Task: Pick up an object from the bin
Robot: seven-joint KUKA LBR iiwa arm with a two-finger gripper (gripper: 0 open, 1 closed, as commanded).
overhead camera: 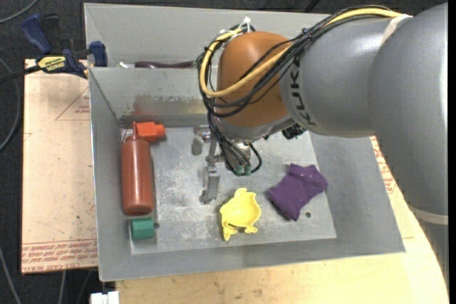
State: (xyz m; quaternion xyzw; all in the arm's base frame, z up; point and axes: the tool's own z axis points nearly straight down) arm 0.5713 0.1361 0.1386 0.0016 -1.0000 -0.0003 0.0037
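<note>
Green block lies nearest, well left of the yellow crumpled lump. Purple cloth wad is just right of the yellow lump, slightly farther back. Red-brown bottle w/ matching nozzle lies lengthwise, well left of it. End effector hangs just behind the yellow lump, spread wide, nothing btwn, over bare bin floor.
</note>
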